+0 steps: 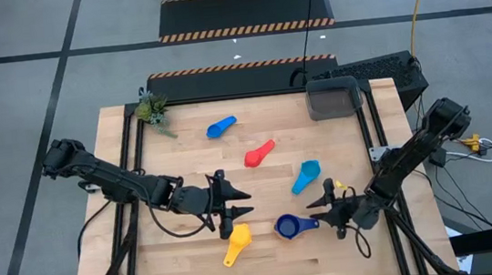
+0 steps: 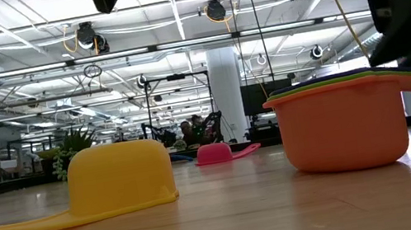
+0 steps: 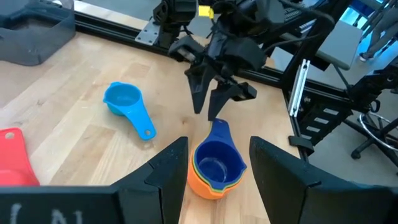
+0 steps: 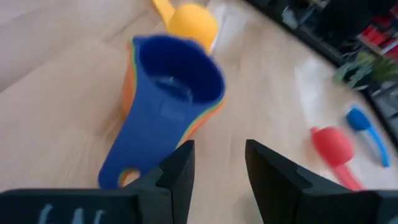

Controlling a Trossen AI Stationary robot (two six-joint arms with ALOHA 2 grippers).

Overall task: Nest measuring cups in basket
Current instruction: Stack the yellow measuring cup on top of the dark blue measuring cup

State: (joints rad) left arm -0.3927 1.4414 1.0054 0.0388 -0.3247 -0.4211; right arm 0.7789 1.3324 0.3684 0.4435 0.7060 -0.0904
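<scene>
Nested stack [image 1: 286,228] near table front: navy cup on top, green inside orange cup [image 2: 344,127], upright. Yellow cup [image 1: 237,243] upside down just beside it. Light blue cup [image 1: 305,176], red cup [image 1: 259,153], blue cup [image 1: 220,127] loose mid-table. Dark grey basket [image 1: 333,98] at back edge.

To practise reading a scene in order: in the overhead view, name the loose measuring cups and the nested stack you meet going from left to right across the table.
Blue cup → yellow cup → red cup → nested stack with the navy cup on top → light blue cup.
</scene>
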